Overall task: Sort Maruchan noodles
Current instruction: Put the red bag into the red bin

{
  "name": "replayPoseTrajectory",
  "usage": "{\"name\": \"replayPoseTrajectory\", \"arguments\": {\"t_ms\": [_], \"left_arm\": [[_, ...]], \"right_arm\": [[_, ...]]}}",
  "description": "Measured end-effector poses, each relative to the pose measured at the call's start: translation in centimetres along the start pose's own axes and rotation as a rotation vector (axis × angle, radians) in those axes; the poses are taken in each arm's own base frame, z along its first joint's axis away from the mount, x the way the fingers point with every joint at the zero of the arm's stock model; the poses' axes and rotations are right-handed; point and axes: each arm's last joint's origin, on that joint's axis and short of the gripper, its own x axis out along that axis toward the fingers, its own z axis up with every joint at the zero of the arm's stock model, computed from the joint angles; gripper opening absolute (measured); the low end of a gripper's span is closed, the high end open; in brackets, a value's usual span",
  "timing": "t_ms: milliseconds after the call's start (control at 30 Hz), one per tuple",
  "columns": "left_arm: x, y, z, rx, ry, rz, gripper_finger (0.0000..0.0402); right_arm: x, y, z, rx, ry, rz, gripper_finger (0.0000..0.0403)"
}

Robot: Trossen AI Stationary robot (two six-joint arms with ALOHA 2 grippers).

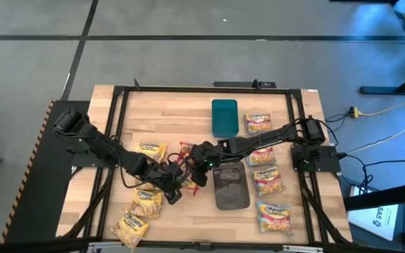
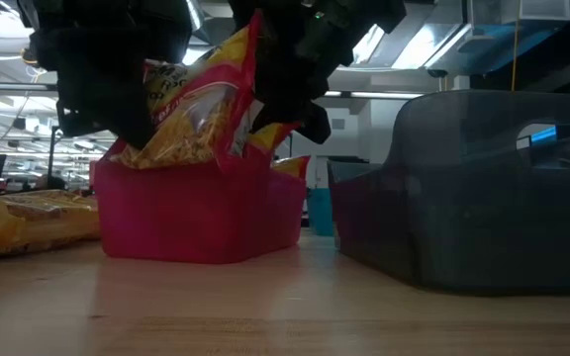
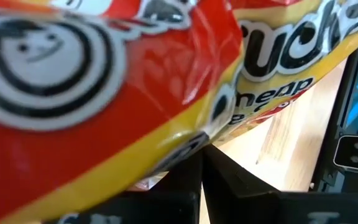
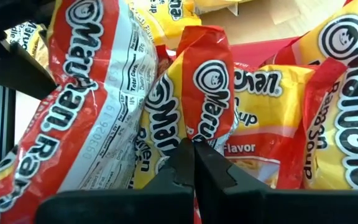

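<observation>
Several red Maruchan noodle packets stand on edge in a pink tray [image 2: 196,232]. My left gripper [image 3: 201,163] is shut at the edge of the big red packet [image 2: 201,99], which leans in the tray. My right gripper [image 4: 192,158] is shut at a crumpled red packet [image 4: 201,93] beside it. From above, both grippers meet over the tray: left [image 1: 172,188], right [image 1: 197,176]. Yellow packets [image 1: 146,200] lie flat at the near left. Blue-and-pink packets [image 1: 267,180] lie flat at the right. My left gripper pinches the big red packet at its yellow-bordered edge [image 3: 197,134] between its two shut fingers, slanting down from the table's left. The packet stands tilted, its lower end in the pink tray. My right gripper pinches a fold on the face of the crumpled red packet [image 4: 194,134] between its two fingertips, slanting down from the table's right. The packet stands upright among the others in the tray.
A grey tray [image 1: 230,188] stands just right of the pink one, close to my right arm. A teal tray [image 1: 224,117] stands farther back. A black frame [image 1: 118,95] borders the wooden tabletop.
</observation>
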Motion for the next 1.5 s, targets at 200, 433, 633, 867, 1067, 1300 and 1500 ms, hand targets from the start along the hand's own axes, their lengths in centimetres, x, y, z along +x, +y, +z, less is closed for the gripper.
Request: {"name": "replayPoseTrajectory", "arguments": {"t_ms": [200, 433, 633, 867, 1067, 1300, 1500], "left_arm": [[0.0, 0.0, 0.0, -0.002, -0.006, 0.0, 0.0], [-0.1, -0.1, -0.1, 0.0, -0.009, -0.001, 0.0], [-0.1, 0.0, -0.1, 0.001, -0.002, 0.003, 0.0], [-0.1, 0.0, -0.1, -0.008, -0.025, 0.019, 0.0], [-0.2, -0.1, -0.2, -0.007, -0.054, 0.035, 0.0], [-0.2, -0.1, -0.3, -0.004, -0.101, 0.059, 0.0], [-0.2, -0.1, -0.2, -0.007, -0.122, 0.071, 0.0]], "right_arm": [[0.0, 0.0, 0.1, -0.002, -0.016, -0.018, 0.0], [-0.1, 0.1, 0.3, -0.009, -0.032, -0.036, 0.0], [-1.0, 0.6, 1.3, -0.052, -0.034, -0.081, 0.0], [-1.8, 0.9, 2.1, -0.085, -0.043, -0.152, 0.0], [-1.9, 0.8, 2.1, -0.094, -0.037, -0.174, 0.0], [-1.9, 0.8, 2.1, -0.108, -0.041, -0.178, 0.0], [-2.2, 0.8, 2.3, -0.127, -0.063, -0.198, 0.0]]}}
